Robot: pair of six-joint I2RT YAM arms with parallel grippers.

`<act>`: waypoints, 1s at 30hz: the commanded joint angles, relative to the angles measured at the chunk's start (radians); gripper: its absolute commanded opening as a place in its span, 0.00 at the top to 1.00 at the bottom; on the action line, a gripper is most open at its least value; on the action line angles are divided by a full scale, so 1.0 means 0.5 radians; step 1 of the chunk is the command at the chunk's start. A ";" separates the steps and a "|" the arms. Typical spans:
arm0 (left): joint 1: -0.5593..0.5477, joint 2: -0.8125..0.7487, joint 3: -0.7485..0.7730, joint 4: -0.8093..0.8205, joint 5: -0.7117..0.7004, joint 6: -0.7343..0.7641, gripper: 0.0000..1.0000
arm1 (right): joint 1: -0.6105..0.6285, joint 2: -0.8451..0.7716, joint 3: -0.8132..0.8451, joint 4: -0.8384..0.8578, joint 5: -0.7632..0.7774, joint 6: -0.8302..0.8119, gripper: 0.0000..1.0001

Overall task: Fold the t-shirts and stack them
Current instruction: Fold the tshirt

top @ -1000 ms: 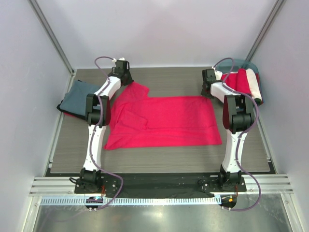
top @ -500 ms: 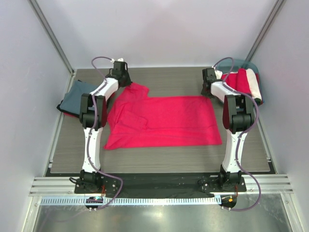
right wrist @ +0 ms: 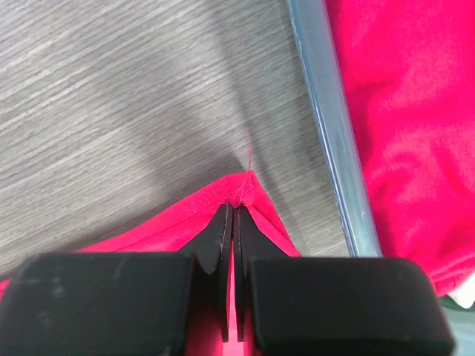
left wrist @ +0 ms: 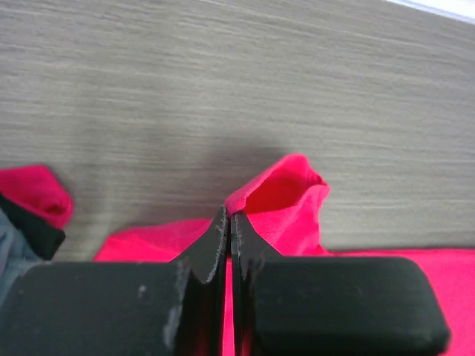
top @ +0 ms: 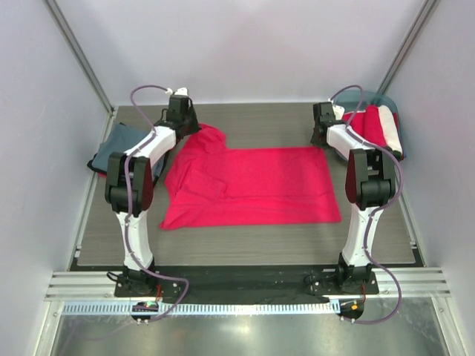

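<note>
A crimson-red t-shirt lies spread across the middle of the table. My left gripper is shut on its far left corner, pinching a raised fold of the red cloth between the fingertips. My right gripper is shut on the far right corner of the shirt. A slate blue-grey t-shirt lies folded at the left edge with some red cloth under it. More red and white shirts lie in the teal tub at the far right.
The tub's clear rim runs just right of my right gripper, with red cloth inside it. A red sleeve and a dark grey edge show at the left of the left wrist view. Grey walls close in on the table.
My left gripper has moved slightly toward the far left, pulling the shirt's left corner up and bunching it. The right gripper has stayed at the right corner.
</note>
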 commanded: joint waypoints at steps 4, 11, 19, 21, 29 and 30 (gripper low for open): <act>-0.059 -0.367 -0.264 0.199 -0.117 0.055 1.00 | 0.038 -0.192 -0.102 0.008 0.070 0.016 0.99; -0.115 -0.708 -0.598 0.246 -0.206 0.055 1.00 | 0.041 -0.311 -0.240 0.005 0.134 0.038 0.99; -0.130 -0.959 -0.822 0.246 -0.236 0.089 1.00 | 0.038 -0.455 -0.378 0.011 0.159 0.087 0.99; -0.142 -1.045 -0.899 0.249 -0.242 0.073 1.00 | 0.038 -0.486 -0.409 0.014 0.174 0.105 0.99; -0.252 -1.318 -1.163 0.255 -0.341 0.058 1.00 | 0.038 -0.652 -0.596 0.060 0.171 0.185 0.99; -0.265 -1.352 -1.187 0.255 -0.374 0.061 1.00 | 0.041 -0.667 -0.651 0.097 0.168 0.191 0.99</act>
